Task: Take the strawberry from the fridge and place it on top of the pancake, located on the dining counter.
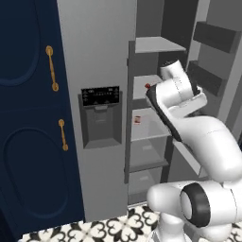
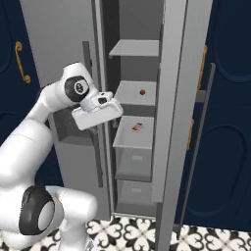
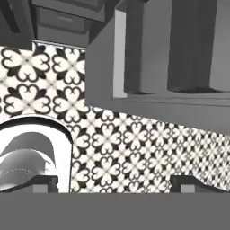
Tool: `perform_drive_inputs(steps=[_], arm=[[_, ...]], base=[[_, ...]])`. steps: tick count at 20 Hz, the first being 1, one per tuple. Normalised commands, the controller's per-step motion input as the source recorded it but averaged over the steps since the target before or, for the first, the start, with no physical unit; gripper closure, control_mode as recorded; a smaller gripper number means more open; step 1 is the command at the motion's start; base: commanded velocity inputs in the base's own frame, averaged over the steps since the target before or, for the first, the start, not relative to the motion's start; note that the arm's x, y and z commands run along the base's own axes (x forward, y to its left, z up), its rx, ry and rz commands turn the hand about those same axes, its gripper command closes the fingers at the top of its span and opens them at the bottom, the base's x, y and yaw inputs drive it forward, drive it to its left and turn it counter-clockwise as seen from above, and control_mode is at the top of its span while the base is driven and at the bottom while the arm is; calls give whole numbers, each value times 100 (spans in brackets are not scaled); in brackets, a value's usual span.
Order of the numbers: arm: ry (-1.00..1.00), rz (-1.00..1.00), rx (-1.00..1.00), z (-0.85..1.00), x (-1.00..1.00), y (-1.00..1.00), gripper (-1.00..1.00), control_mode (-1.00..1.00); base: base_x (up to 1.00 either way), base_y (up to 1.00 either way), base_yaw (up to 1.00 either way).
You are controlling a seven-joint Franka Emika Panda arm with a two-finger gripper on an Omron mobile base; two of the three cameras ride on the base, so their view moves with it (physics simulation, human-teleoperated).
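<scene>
The fridge stands with its right door swung open, and grey shelves show inside. The strawberry is a tiny red fruit on a middle shelf. My gripper is open, its fingertips far apart with nothing between them. It points down at the tiled floor in front of the fridge. My hand hangs outside the shelves, left of the strawberry and slightly lower. The pancake and the dining counter are out of view.
A small red-and-white packet lies one shelf below the strawberry. The closed left door carries a black-panelled dispenser. Navy cabinets with brass handles flank the fridge. The open door's edge stands close on the right.
</scene>
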Motion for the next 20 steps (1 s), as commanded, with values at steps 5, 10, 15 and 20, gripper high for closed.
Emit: perform_drive_inputs(steps=[5,10,15,20], arm=[[-23,-45,59,0,-100,45,-100,-100],[-4,-31,34,0,-96,16,-100,-100],[-2,-13,-3,0,-79,14,-100,-100],[-14,-2,-33,-25,-57,25,-100,-100]], base=[[0,0,0],[0,0,0],[0,0,0],[0,0,0]])
